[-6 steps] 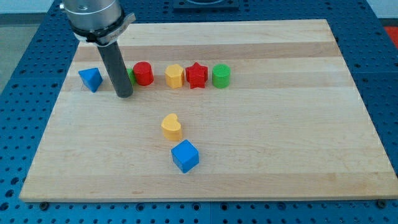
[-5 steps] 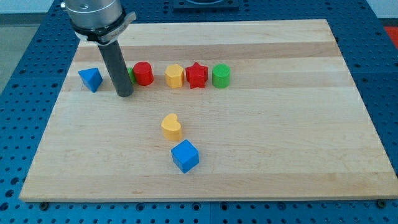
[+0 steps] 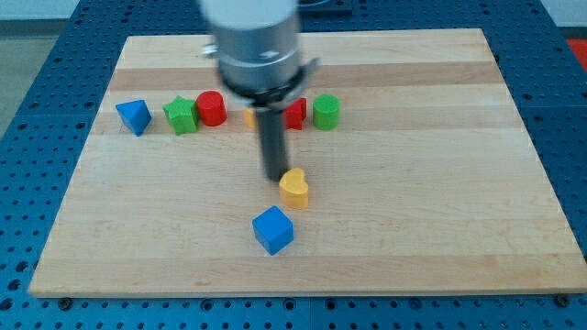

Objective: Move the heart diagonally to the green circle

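The rod's tip [image 3: 276,177] sits right against the upper left side of the yellow heart [image 3: 294,188], which lies on the wooden table [image 3: 440,202] a little below the row of blocks and just above the blue cube [image 3: 273,229]. There are no fingers on this arm, only the blurred rod, so nothing is open or closed; it simply presses.

Along the upper part of the table runs the row: a blue triangle [image 3: 134,116] at the view's left, then a green star [image 3: 182,115], a red cylinder [image 3: 212,107], a yellow block [image 3: 250,116] mostly hidden behind the rod, a red block [image 3: 296,113] (its shape half covered too), and the green circle [image 3: 326,111] at the right end.

As I read it, the pushing step is under way, yet the tip stands on the wrong side: from there a shove would drive the heart down and right, away from the green circle. To my eye the next move calls for coming round to the heart's lower left and pushing diagonally up and right, clear of the red block.
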Robot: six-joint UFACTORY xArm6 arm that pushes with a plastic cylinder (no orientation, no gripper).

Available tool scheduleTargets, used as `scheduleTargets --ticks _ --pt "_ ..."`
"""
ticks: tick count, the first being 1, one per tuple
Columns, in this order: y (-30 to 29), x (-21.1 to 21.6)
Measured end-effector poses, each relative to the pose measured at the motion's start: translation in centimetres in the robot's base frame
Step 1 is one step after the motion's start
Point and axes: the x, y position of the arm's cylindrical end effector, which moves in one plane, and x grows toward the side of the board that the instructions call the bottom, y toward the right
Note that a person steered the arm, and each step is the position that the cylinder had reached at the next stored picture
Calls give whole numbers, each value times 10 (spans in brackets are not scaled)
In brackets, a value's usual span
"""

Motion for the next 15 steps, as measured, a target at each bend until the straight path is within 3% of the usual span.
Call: scheduleTargets --ticks 1,2,5,6,7,9,12,13,14,15 --pt "44 -9" --pt "-2 31" --pt "-149 50" --pt "-157 90" --pt "-99 100" --pt "8 59" --pt "-67 65" --pt "-123 68" --pt "-140 55" --pt "-145 75"
